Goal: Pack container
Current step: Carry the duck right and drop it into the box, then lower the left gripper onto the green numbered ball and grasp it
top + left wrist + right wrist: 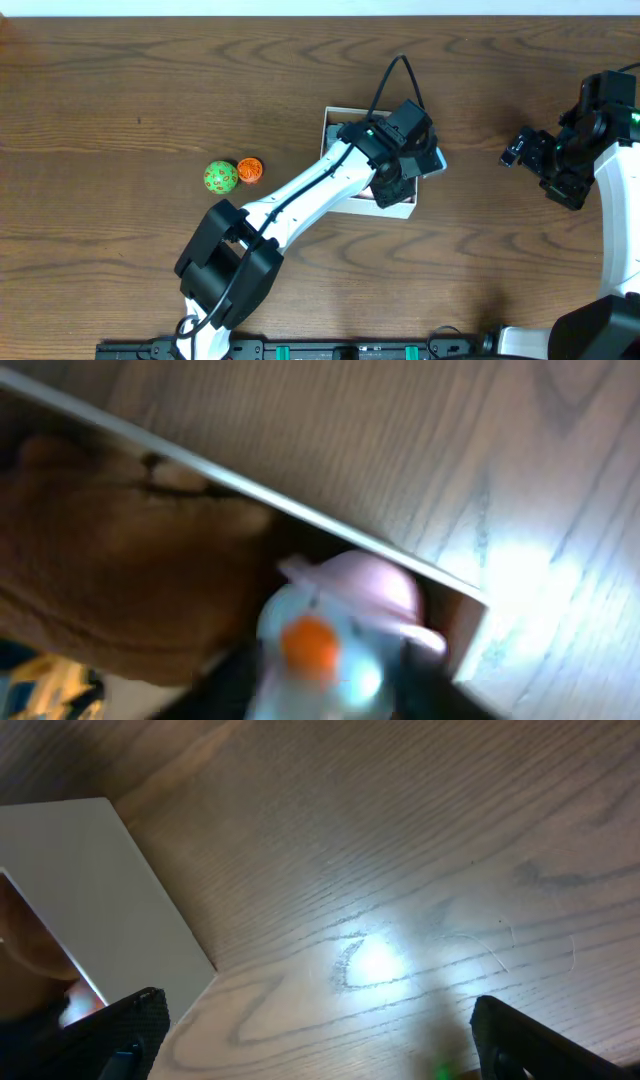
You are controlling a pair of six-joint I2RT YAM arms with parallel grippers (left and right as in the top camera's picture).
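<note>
My left gripper [398, 178] is letting go of a toy [335, 630] just inside a corner of the container [331, 118]. Releasing here is risking it catching the wall and tumbling out. My right gripper [522, 147] is idling open, well apart.

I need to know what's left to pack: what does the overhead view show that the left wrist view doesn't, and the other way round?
Only overhead: a green ball and a small orange toy side by side on the table, left of the container and outside it. Only left wrist: a blurred toy with a pink cap and orange nose close to the camera, and a brown thing inside the box. Both: the container with its white wall, and the wood table.
</note>
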